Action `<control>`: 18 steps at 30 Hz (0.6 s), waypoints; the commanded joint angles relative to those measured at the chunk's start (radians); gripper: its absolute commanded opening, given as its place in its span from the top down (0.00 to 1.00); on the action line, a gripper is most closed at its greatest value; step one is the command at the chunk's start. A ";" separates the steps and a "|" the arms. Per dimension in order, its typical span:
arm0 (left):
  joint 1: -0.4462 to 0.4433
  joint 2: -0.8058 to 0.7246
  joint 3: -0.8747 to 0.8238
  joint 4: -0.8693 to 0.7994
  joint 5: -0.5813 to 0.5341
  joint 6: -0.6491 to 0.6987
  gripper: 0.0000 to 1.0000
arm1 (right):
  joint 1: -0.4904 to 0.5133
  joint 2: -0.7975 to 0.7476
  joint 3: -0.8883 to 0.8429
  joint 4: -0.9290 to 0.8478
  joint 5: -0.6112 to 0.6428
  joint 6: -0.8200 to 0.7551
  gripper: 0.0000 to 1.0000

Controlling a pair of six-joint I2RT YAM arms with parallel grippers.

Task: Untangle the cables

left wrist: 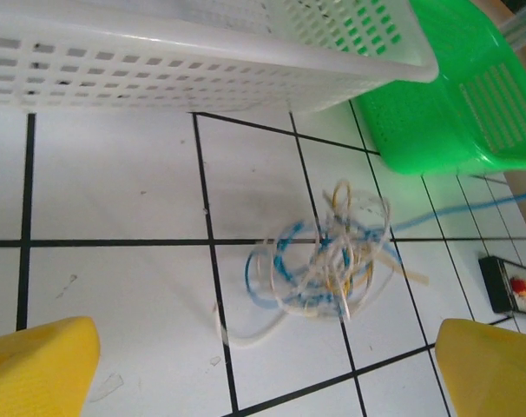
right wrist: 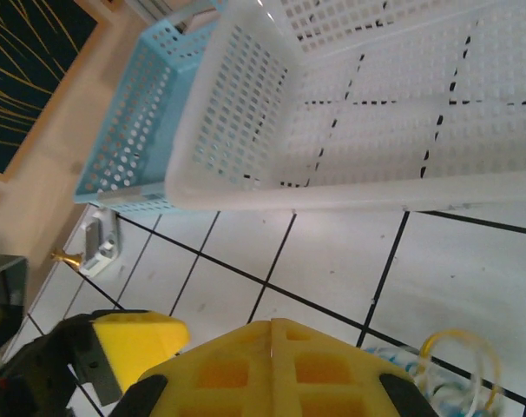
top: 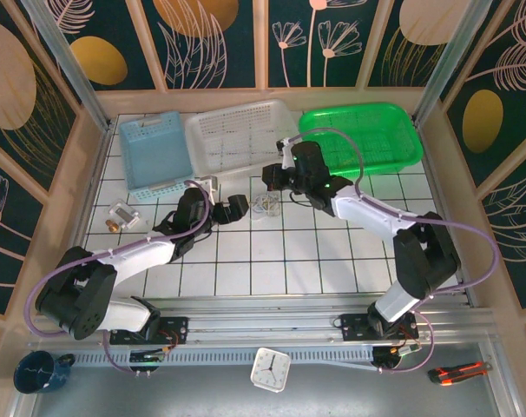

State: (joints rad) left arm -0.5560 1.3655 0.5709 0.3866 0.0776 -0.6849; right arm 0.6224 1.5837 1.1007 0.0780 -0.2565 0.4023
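The cables [top: 265, 205] are a small clump of thin blue, white and yellowish curly wires lying on the white tiles. In the left wrist view the cables [left wrist: 324, 261] lie just ahead of my left gripper [left wrist: 263, 382]; its yellow fingertips [left wrist: 37, 369] stand wide apart with nothing between them. One blue strand [left wrist: 454, 213] runs off to the right. From above, my left gripper [top: 229, 208] sits left of the clump and my right gripper [top: 272, 182] just behind it. The right gripper [right wrist: 272, 323] is shut, pads pressed together, no strand visible between them; the cables [right wrist: 454, 365] lie beside it.
Three baskets line the back: blue basket [top: 154, 152], white basket [top: 237, 130] and green basket [top: 358, 135]. A small metal part [top: 122, 215] lies at the left. A clock [top: 269, 368], a mug [top: 39, 371] and a cutter [top: 458, 372] sit below the rail.
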 commanded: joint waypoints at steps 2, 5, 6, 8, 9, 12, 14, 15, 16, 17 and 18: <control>0.002 0.007 0.002 0.099 0.077 0.112 0.01 | -0.001 -0.052 -0.026 0.020 -0.015 0.030 1.00; 0.002 0.039 0.014 0.135 0.115 0.145 0.01 | -0.001 -0.068 -0.034 0.023 -0.018 0.035 1.00; 0.002 0.052 0.019 0.146 0.128 0.153 0.01 | -0.001 -0.071 -0.037 0.025 -0.018 0.037 1.00; 0.002 0.081 0.032 0.165 0.152 0.168 0.01 | 0.000 -0.080 -0.046 0.028 -0.020 0.041 1.00; 0.001 0.093 0.037 0.173 0.159 0.174 0.01 | 0.000 -0.083 -0.050 0.029 -0.022 0.044 1.00; 0.002 0.136 0.051 0.203 0.191 0.191 0.01 | 0.002 -0.092 -0.061 0.038 -0.029 0.054 1.00; -0.002 0.161 0.055 0.232 0.214 0.204 0.01 | 0.005 -0.096 -0.068 0.042 -0.033 0.061 1.00; -0.004 0.172 0.057 0.241 0.219 0.213 0.01 | 0.007 -0.096 -0.071 0.043 -0.035 0.062 1.00; -0.008 0.182 0.063 0.245 0.222 0.222 0.01 | 0.010 -0.098 -0.073 0.044 -0.035 0.064 1.00; -0.012 0.193 0.070 0.247 0.225 0.230 0.01 | 0.013 -0.098 -0.074 0.045 -0.035 0.066 1.00; -0.015 0.201 0.077 0.247 0.228 0.235 0.01 | 0.016 -0.097 -0.076 0.044 -0.035 0.067 1.00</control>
State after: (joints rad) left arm -0.5613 1.5455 0.6117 0.5678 0.2619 -0.4976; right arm 0.6254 1.5192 1.0401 0.0826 -0.2749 0.4526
